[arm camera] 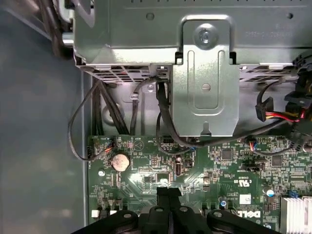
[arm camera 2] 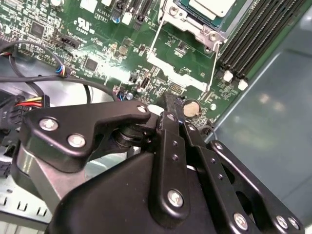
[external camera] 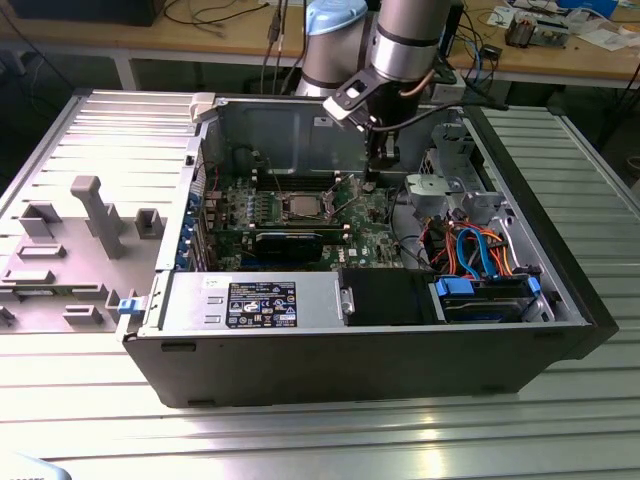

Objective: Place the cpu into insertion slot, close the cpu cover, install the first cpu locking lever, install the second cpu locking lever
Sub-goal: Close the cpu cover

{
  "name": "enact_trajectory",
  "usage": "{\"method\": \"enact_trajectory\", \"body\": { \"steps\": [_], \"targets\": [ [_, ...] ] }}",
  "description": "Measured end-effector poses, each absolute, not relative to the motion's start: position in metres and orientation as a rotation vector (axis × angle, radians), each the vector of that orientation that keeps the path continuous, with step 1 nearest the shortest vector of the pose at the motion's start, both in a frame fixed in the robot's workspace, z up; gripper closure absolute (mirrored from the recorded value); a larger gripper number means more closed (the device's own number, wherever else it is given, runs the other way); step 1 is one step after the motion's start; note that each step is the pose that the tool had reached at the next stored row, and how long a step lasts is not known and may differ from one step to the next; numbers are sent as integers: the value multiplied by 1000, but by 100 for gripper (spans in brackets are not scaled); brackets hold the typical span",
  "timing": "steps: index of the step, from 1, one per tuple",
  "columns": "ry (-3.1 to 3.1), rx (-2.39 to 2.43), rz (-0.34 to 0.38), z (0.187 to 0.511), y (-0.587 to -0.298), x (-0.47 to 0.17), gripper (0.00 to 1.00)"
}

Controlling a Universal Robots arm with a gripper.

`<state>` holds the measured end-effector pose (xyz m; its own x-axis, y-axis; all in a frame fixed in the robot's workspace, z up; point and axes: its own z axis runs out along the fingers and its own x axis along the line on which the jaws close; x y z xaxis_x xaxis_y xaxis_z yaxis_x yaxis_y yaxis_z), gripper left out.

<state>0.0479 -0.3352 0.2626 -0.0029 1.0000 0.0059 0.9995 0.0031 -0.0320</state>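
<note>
The cpu, silvery on top, lies in the insertion slot on the green board inside the open computer case. A silver metal frame, the cpu cover, stands open beside it. Thin wire levers run off the socket's corners; I cannot tell whether they are latched. My gripper hangs low over the board toward the exterior view's right of the socket, apart from it. Its black fingers are pressed together, shut on nothing, with the tip near a coin battery.
Long black memory slots run beside the socket. A metal drive cage with black cables stands close by the gripper. A long black card, the power supply and coloured cables crowd the case. A grey fixture plate lies outside.
</note>
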Motion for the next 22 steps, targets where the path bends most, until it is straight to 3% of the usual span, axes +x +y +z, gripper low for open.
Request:
{"method": "enact_trajectory", "body": {
  "steps": [22],
  "targets": [
    [-2207,-2199,26,251,-335,2,89]
  ]
}}
